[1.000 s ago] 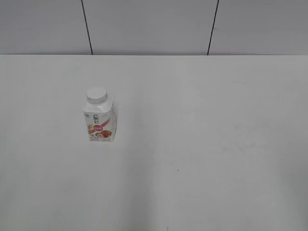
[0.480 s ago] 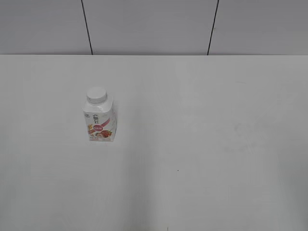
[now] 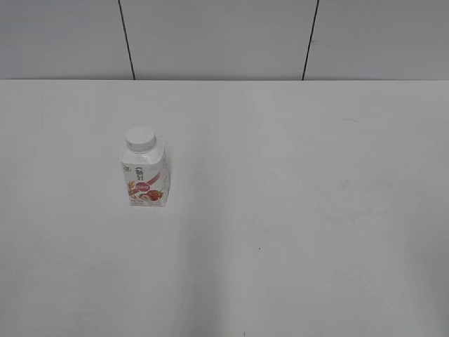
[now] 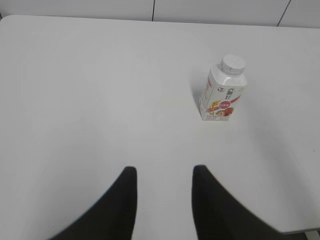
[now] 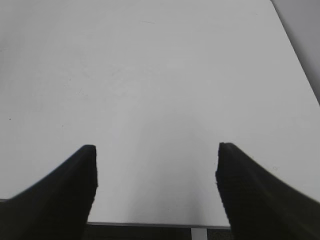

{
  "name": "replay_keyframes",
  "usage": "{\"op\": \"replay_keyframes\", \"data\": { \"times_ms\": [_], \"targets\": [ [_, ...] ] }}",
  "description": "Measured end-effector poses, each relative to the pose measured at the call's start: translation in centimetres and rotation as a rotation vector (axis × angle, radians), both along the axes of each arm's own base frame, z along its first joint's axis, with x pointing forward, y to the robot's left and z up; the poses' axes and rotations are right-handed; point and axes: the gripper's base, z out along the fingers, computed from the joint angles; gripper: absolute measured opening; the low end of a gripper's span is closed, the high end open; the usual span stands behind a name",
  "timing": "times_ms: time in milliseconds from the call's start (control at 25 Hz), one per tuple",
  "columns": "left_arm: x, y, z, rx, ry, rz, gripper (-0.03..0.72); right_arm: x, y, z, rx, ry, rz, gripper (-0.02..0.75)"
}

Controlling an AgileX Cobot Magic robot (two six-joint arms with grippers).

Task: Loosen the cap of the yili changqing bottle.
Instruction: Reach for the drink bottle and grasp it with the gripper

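The yili changqing bottle (image 3: 144,175) stands upright on the white table, left of centre, white with a pink-red fruit label. Its ribbed white cap (image 3: 140,138) sits on the neck. In the left wrist view the bottle (image 4: 223,92) and its cap (image 4: 233,63) are ahead and to the right of my left gripper (image 4: 163,172), which is open and empty, well short of the bottle. My right gripper (image 5: 156,150) is open wide and empty near the table's front edge; the bottle does not show in its view. Neither gripper shows in the exterior view.
The white table (image 3: 295,210) runs back to a grey panelled wall (image 3: 217,38) with dark seams. In the right wrist view the table's front edge (image 5: 150,223) lies just below the jaws and its right edge (image 5: 300,65) runs along the right.
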Motion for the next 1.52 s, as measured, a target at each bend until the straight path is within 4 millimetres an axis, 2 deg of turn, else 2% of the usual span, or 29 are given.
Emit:
{"op": "replay_keyframes", "data": {
  "times_ms": [240, 440, 560, 960, 1280, 1400, 1520],
  "targets": [
    [0.1, 0.1, 0.4, 0.008, -0.010, 0.006, 0.239, 0.0, 0.0, 0.0, 0.000, 0.000, 0.000, 0.586],
    [1.3, 0.1, 3.3, 0.038, -0.111, -0.004, 0.239, 0.0, 0.0, 0.0, 0.000, 0.000, 0.000, 0.586],
    [3.0, 0.0, 4.8, 0.089, -0.142, -0.019, 0.239, 0.0, 0.0, 0.0, 0.000, 0.000, 0.000, 0.586],
    [10.4, -0.4, 6.6, 0.109, -0.248, -0.022, 0.239, 0.0, 0.0, 0.0, 0.000, 0.000, 0.000, 0.586],
    [14.5, -0.8, 5.8, 0.108, -0.235, -0.036, 0.239, 0.0, 0.0, 0.0, 0.000, 0.000, 0.000, 0.586],
    [16.0, -1.4, 3.9, 0.094, -0.236, -0.066, 0.239, 0.0, 0.0, 0.0, 0.000, 0.000, 0.000, 0.586],
    [17.3, -2.0, 0.8, 0.057, -0.187, -0.085, 0.239, 0.0, 0.0, 0.0, 0.000, 0.000, 0.000, 0.586]
  ]
}}
